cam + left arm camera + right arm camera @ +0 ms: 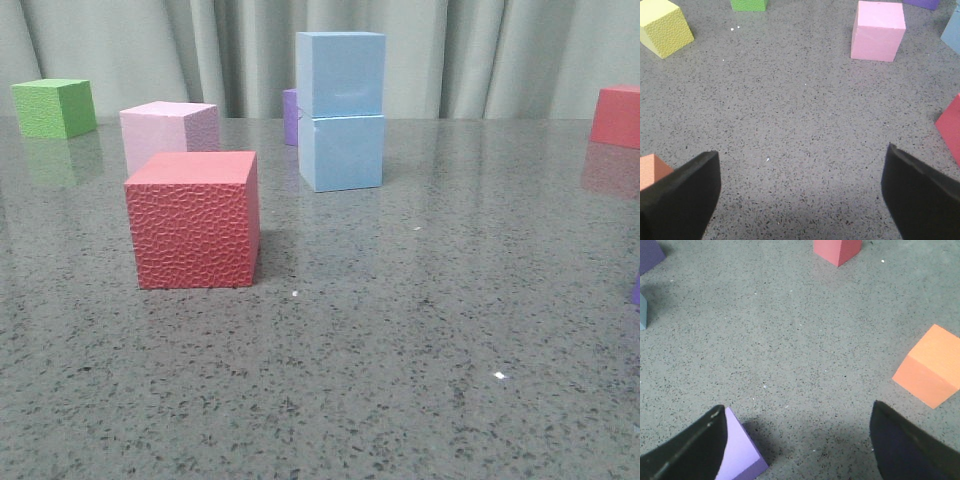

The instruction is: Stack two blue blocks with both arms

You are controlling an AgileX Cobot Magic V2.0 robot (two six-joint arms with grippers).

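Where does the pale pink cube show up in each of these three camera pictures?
Front view: pale pink cube at left of centre, behind the textured red cube.
Left wrist view: the pink cube at upper right, standing alone on the table.
Right wrist view: not in it.
Shared landmark: the green cube, far left in front view, at the top edge in left wrist view.

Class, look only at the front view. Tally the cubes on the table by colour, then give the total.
Blue cubes: 2, stacked
Red cubes: 2
Purple cubes: 2, one behind the stack, one only a sliver at the right edge
Pink cube: 1
Green cube: 1
Total: 8
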